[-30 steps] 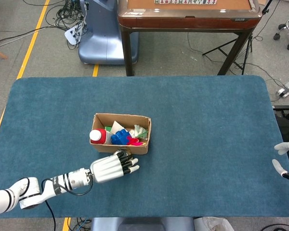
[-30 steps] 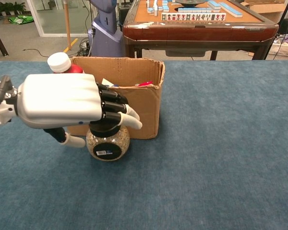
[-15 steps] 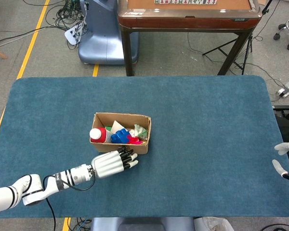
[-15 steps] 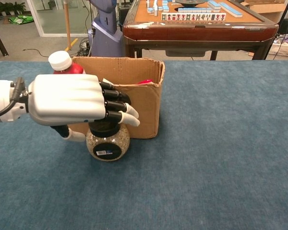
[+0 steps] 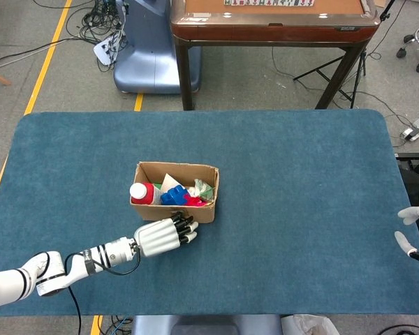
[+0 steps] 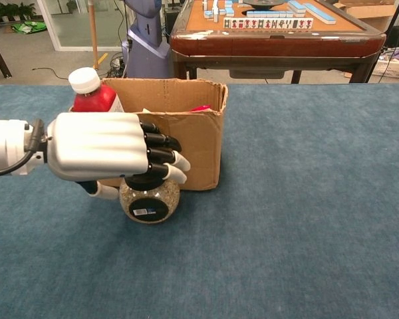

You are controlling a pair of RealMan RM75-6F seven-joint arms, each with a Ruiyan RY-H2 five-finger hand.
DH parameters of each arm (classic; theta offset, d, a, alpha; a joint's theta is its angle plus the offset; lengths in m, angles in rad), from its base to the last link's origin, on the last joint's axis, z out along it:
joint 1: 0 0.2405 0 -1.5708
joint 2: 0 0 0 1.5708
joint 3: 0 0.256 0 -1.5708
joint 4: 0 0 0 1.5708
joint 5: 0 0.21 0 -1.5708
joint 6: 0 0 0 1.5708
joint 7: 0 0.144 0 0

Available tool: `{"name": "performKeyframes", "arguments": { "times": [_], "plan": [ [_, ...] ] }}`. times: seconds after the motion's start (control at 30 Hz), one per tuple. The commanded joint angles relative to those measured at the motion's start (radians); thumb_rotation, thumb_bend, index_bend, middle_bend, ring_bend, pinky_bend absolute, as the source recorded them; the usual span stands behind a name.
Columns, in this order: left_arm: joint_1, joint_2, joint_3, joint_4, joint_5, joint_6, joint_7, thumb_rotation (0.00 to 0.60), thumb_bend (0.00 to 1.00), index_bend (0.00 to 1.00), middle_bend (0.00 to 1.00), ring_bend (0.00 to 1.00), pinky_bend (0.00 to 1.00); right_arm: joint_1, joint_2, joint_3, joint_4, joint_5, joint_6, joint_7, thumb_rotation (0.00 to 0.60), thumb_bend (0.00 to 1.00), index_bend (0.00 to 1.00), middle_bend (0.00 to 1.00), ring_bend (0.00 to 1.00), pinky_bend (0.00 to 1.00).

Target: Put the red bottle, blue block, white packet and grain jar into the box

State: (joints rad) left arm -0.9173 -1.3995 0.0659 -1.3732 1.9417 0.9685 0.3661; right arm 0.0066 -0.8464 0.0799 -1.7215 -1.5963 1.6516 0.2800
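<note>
Blue carpeted table (image 5: 300,195), mahjong table (image 5: 272,21) behind; left hand (image 6: 103,146) open over grain jar (image 6: 149,199); right hand's (image 5: 410,230) grip unclear.

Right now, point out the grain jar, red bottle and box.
grain jar (image 6: 149,201), chest view, glass belly.
red bottle (image 6: 88,80), chest view, white cap.
box (image 6: 201,149), chest view, front cardboard wall.

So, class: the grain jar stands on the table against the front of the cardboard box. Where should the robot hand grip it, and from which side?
Probably around the black lid and neck of the grain jar, coming from above and the near side. The jar stands upright, its round belly is wide and smooth, and the cardboard box blocks the far side. The left robot hand hangs over the lid.
</note>
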Motion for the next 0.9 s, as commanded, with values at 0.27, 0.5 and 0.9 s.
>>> {"name": "performKeyframes", "arguments": {
  "times": [0.27,0.5,0.9],
  "plan": [
    [-0.004,-0.025,0.031,0.053,0.042,0.057,-0.041,0.600,0.17,0.36,0.27,0.24,0.46,-0.003,0.001,0.002,0.000,-0.002,0.006,0.004,0.600,0.29,0.45,0.53,0.43,0.58],
    [-0.004,-0.032,0.043,0.071,0.045,0.072,-0.066,0.600,0.17,0.37,0.29,0.26,0.52,-0.002,0.000,0.002,0.000,-0.002,0.003,0.002,0.600,0.28,0.45,0.53,0.43,0.58],
    [0.006,-0.018,0.074,0.049,0.068,0.124,-0.101,0.600,0.17,0.41,0.35,0.31,0.57,-0.001,-0.001,0.000,-0.001,-0.007,0.000,0.000,0.600,0.29,0.45,0.53,0.43,0.58]
  ]
}}
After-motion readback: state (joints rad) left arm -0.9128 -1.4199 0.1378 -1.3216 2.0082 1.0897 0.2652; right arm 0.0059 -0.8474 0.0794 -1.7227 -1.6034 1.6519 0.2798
